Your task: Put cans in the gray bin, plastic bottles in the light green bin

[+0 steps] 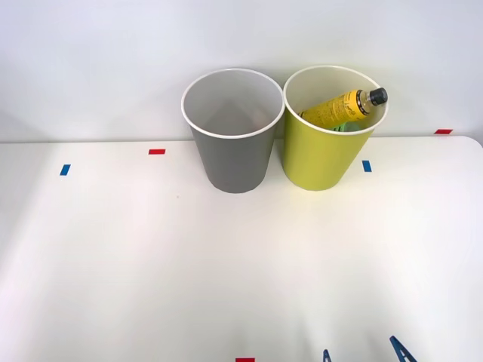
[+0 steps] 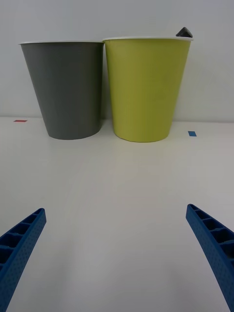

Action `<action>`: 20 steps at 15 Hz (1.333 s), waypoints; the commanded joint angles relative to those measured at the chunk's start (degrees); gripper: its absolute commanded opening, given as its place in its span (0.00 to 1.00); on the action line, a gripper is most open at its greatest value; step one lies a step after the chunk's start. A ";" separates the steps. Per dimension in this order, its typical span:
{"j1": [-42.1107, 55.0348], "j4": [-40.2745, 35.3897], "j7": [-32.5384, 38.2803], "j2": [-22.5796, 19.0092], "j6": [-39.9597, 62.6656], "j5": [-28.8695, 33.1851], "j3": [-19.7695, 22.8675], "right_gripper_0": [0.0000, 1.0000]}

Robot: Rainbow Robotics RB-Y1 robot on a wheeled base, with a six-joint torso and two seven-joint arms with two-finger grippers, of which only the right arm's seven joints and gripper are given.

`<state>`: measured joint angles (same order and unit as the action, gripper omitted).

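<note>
With fingers (image 2: 22, 243) spread wide and grasping nothing, right gripper (image 2: 117, 253) low over white table (image 1: 151, 264), facing gray bin (image 1: 232, 143) touching light green bin (image 1: 328, 143), yellow bottle (image 1: 343, 107) slanted inside the latter, cap above rim

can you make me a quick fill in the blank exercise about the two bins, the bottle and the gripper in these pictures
1. The yellow-labelled plastic bottle leans inside the ____ bin, its black cap poking above the rim.
2. In the front view, the gray bin stands to the ____ of the light green bin.
3. The right gripper has its blue fingers ____, holding nothing.
4. The two bins stand on a ____ table.

Missing words: light green; left; open; white
</note>
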<state>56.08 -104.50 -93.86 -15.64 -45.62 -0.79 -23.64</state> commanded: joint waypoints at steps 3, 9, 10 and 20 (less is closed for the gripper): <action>0.00 0.00 -0.01 0.00 0.01 0.00 0.00 1.00; 0.00 0.00 -0.01 0.00 0.01 0.00 0.00 1.00; 0.00 0.00 -0.01 0.00 0.01 0.00 0.00 1.00; 0.00 0.00 -0.01 0.00 0.01 0.00 0.00 1.00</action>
<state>56.07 -104.50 -93.86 -15.64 -45.62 -0.79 -23.64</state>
